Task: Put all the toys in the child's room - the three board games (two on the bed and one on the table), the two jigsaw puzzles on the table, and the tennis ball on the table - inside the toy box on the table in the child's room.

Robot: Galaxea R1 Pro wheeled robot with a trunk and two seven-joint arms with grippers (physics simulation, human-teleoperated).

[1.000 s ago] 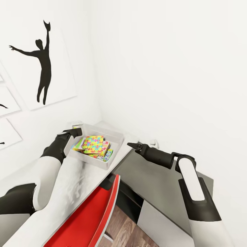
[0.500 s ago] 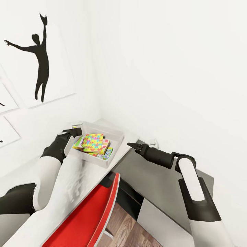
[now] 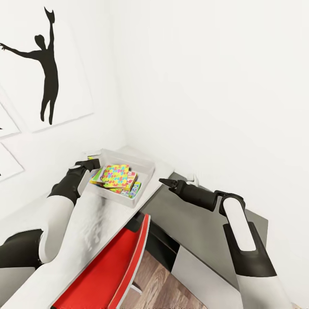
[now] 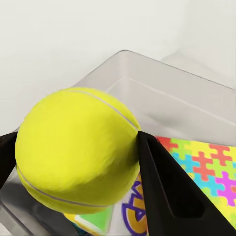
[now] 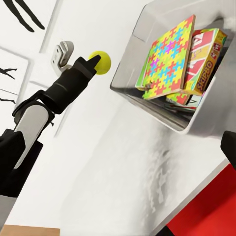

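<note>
We see a red chair point(image 3: 116, 266) tucked against the near edge, its back tilted. Beside it stands a lower dark grey unit point(image 3: 201, 231) with a white panel point(image 3: 201, 279), and wood-plank floor point(image 3: 159, 287) shows between them.

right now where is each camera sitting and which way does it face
Head view: on the robot's head, looking down at the toy box on the table; both arms show.
Left wrist view: behind the left claw, which grips the tennis ball over the box.
Right wrist view: on the right arm, facing the left arm.
All three share the jigsaw puzzle.
</note>
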